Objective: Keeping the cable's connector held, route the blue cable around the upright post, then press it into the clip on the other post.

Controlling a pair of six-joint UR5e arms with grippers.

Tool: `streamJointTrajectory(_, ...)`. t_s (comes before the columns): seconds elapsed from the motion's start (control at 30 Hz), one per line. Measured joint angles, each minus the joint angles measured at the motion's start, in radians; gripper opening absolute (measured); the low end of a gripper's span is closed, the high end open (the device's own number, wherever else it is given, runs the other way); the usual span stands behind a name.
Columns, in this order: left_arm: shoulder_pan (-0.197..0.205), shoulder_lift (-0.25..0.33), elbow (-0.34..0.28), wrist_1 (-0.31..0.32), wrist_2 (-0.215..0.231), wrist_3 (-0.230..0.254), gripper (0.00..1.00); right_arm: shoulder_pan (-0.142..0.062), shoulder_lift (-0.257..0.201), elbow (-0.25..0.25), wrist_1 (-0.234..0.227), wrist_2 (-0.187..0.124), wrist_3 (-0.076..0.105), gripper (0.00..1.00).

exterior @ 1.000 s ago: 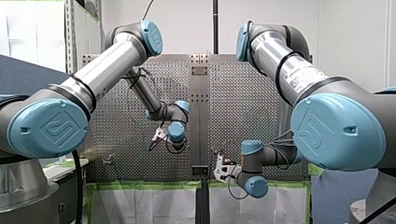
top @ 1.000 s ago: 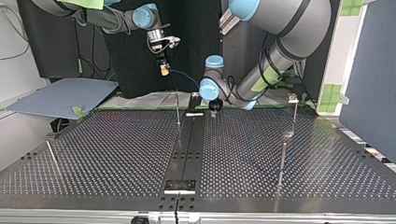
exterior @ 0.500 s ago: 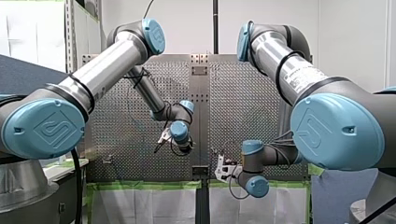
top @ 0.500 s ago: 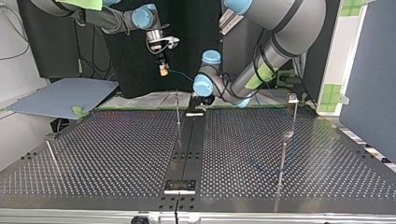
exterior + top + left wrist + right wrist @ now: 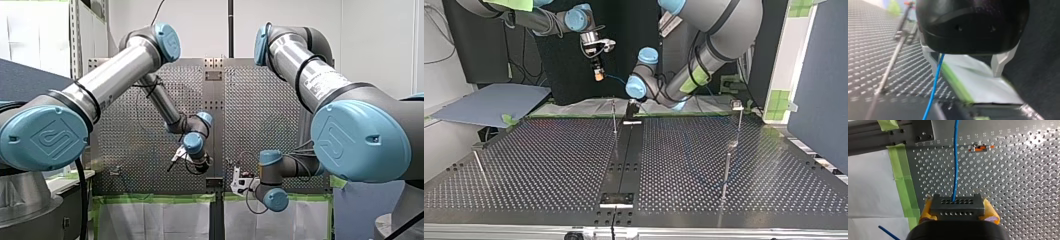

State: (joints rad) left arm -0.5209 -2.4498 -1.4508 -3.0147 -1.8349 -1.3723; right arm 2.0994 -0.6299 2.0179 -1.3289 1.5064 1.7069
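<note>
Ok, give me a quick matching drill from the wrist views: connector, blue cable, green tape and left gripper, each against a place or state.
1 connector
2 blue cable
3 green tape
4 left gripper

A fingers apart, open
B along the table edge
C clamped in the right gripper
D runs out of the connector, ahead of the right gripper

Pairs: 1-C, 2-D, 3-B, 4-A

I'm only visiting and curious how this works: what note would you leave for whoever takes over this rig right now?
My right gripper: shut on the dark grey block-shaped connector, over the perforated metal table's edge.
My left gripper: open, the thin blue cable running just inside one finger, unpinched.
An orange-marked clip stands beside the cable, not holding it.
Done: connector held.
Left: the cable rounds none of the thin upright metal posts yet; then clip it.
</note>
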Motion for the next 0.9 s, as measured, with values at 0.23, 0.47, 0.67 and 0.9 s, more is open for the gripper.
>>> streamJointTrajectory(0.23, -0.025, -0.008, 0.0, 0.043, 0.054, -0.052, 1.0, -0.003, 0.0, 0.0, 0.018, 0.016, -0.019, 0.0)
streamJointTrajectory(0.47, -0.041, -0.008, 0.0, 0.098, 0.124, -0.122, 1.0, -0.006, 0.0, -0.001, 0.027, 0.037, -0.04, 0.0)
streamJointTrajectory(0.67, -0.049, -0.008, 0.0, 0.091, 0.166, -0.18, 1.0, -0.008, 0.0, -0.003, 0.028, 0.047, -0.041, 0.0)
streamJointTrajectory(0.9, -0.056, -0.008, 0.0, 0.091, 0.154, -0.206, 1.0, -0.011, 0.0, -0.004, 0.028, 0.049, -0.039, 0.0)
